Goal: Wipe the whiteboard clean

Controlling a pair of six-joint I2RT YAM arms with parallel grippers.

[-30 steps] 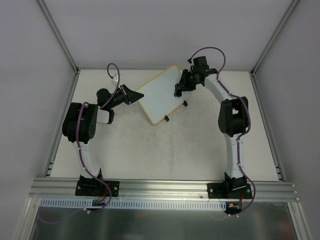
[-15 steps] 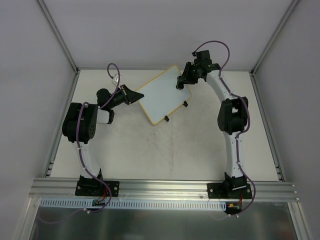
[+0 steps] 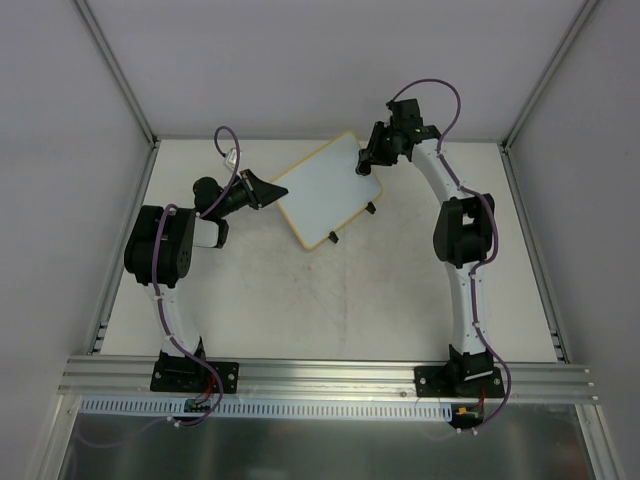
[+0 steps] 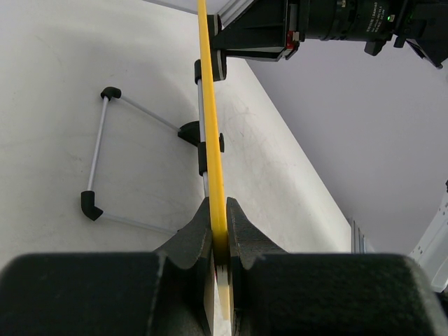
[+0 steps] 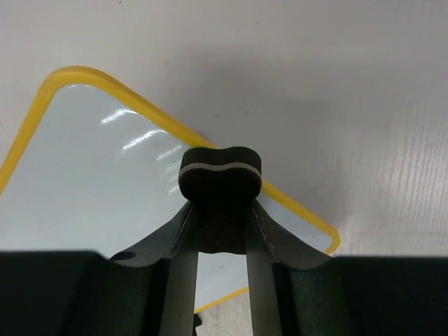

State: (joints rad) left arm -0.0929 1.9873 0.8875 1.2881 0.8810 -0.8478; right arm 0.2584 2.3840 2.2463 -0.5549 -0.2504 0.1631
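Observation:
The whiteboard (image 3: 325, 190), white with a yellow frame and two small black clip feet, lies tilted at the back middle of the table. Its face looks blank. My left gripper (image 3: 268, 192) is shut on the board's left edge; the left wrist view shows the yellow frame (image 4: 212, 140) edge-on between the jaws. My right gripper (image 3: 366, 165) is shut on a small black eraser block (image 5: 220, 171) and holds it over the middle of the board's right edge. I cannot tell whether the eraser touches the board.
A wire stand (image 4: 98, 154) with black corner pieces lies on the table beside the board in the left wrist view. Grey walls with aluminium posts (image 3: 120, 70) close in the table on three sides. A metal rail (image 3: 330, 375) runs along the near edge.
My right gripper with the eraser has moved a little back and right, from near the board's right end to the middle of its right edge. The left gripper and the board have not moved.

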